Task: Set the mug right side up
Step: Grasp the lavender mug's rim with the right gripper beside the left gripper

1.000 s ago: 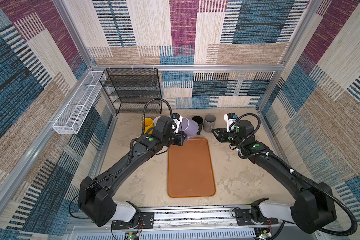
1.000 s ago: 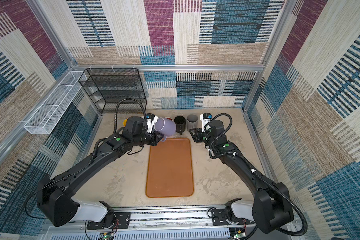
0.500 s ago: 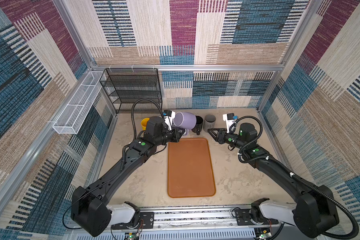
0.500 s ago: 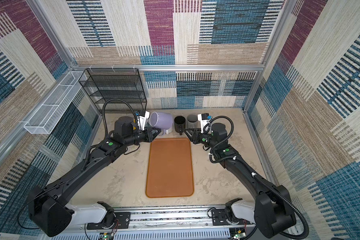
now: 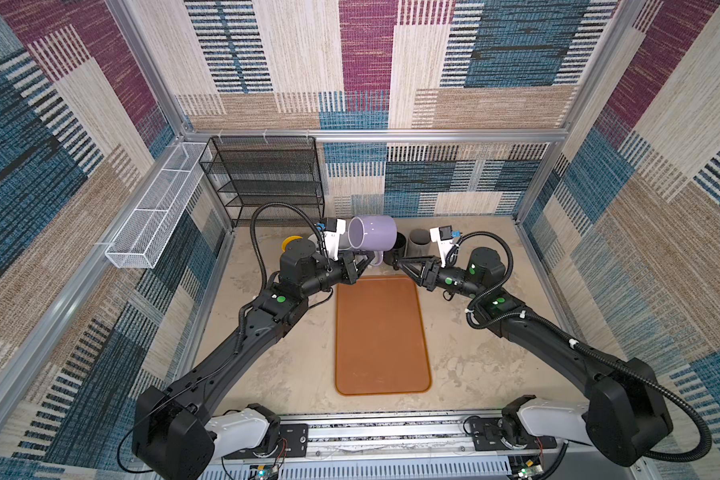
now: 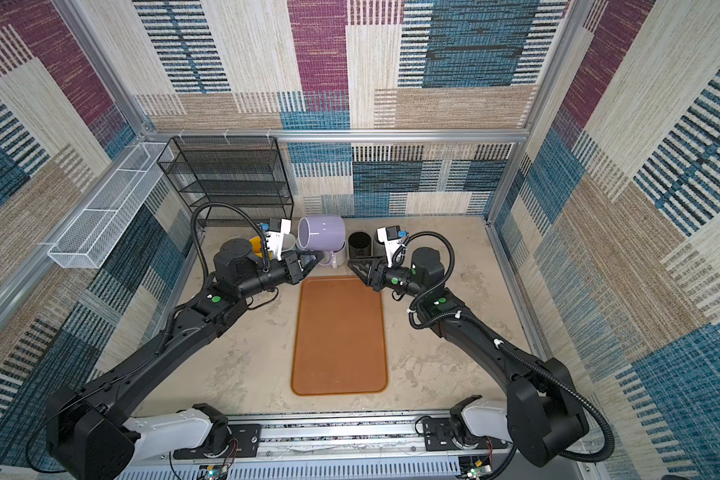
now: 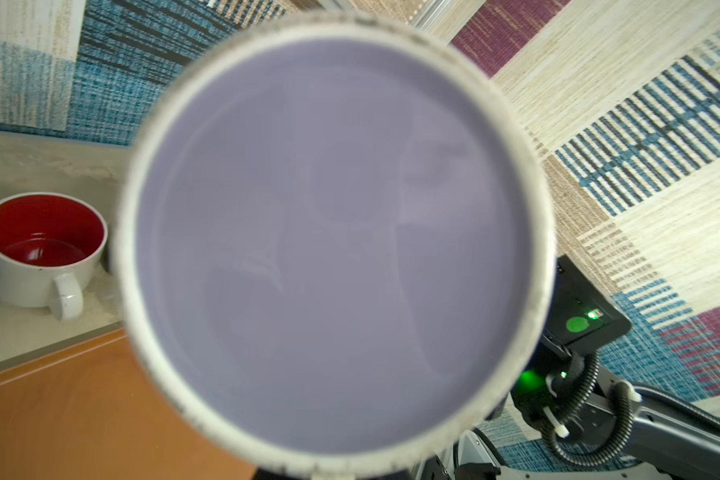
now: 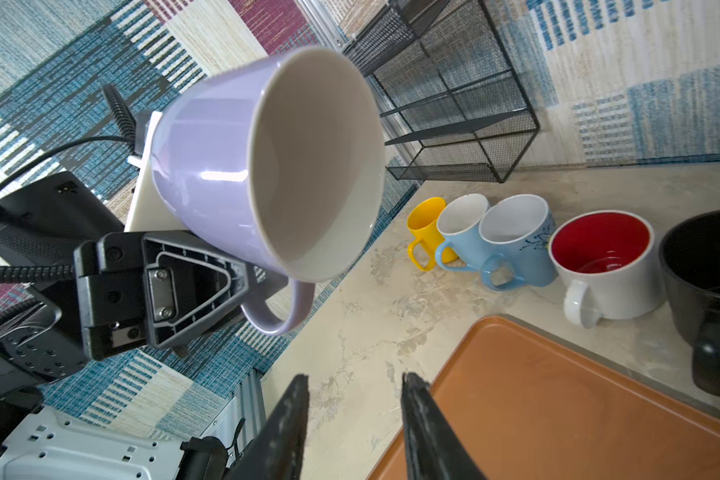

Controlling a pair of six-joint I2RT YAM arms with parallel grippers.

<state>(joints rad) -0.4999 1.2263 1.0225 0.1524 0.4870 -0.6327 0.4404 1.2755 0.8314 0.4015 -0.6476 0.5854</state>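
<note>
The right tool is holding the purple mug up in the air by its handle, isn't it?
No, the left tool holds the purple mug up in the air by its handle. The right wrist view shows it; the right tool is open and empty.

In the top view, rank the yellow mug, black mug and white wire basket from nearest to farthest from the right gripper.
1. Black mug, just beyond the right gripper.
2. Yellow mug, across on the left.
3. White wire basket, left wall.
</note>
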